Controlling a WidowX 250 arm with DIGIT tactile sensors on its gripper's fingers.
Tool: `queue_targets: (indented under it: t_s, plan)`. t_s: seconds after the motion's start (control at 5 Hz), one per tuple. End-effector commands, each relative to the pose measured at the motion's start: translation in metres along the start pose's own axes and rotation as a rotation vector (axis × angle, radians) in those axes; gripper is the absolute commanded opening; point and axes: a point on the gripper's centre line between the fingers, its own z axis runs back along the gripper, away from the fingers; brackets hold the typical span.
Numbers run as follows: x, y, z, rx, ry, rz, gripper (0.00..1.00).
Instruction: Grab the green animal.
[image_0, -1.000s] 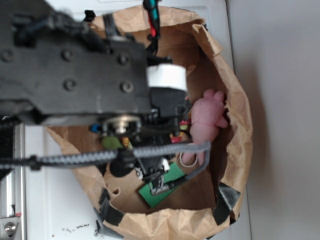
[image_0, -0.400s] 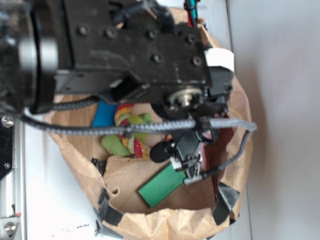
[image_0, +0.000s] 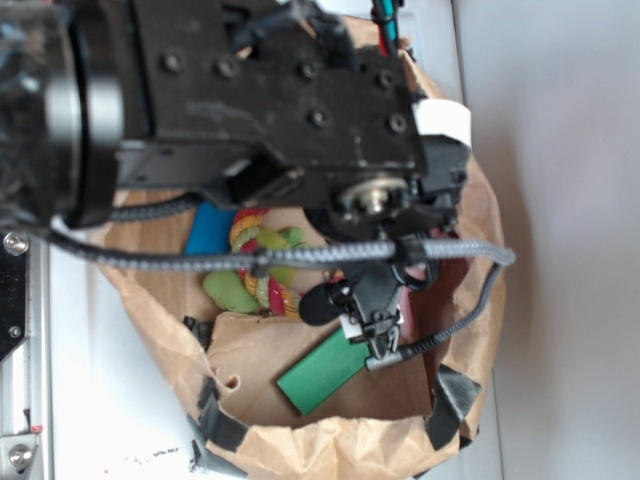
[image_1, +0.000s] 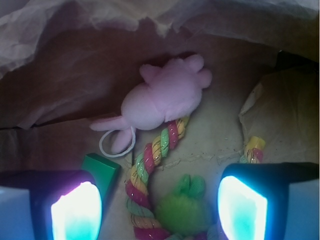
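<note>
The green animal (image_1: 182, 212) is a small lime-green plush lying on the floor of a brown paper bag (image_1: 60, 30). A striped rope (image_1: 150, 160) curls along its left side. My gripper (image_1: 157, 200) is open above it, and the plush sits between the two fingers, nearer the right finger (image_1: 242, 207). In the exterior view the green animal (image_0: 228, 292) shows partly under the black arm (image_0: 280, 110), tangled with the rope (image_0: 262, 290). The gripper itself shows below the arm in that view.
A pink plush animal (image_1: 160, 100) lies beyond the rope, near the bag's far wall. A flat dark-green block (image_0: 325, 370) lies beside the left finger (image_1: 75, 210). A blue object (image_0: 210, 228) rests at the bag's left. The crumpled bag rim (image_0: 330, 440) surrounds everything.
Over the last second the arm swung right across the bag, uncovering the green animal and rope and hiding the pink plush. It has barely moved in the last half second.
</note>
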Motion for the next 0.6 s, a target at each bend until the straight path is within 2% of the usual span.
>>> queue_targets:
  t_s: [0.0,0.4]
  plan:
    - [0.013,0.001,0.02,-0.008,-0.068,0.004,1.0]
    - [-0.031,0.012,0.018,-0.007,-0.045,0.007,1.0]
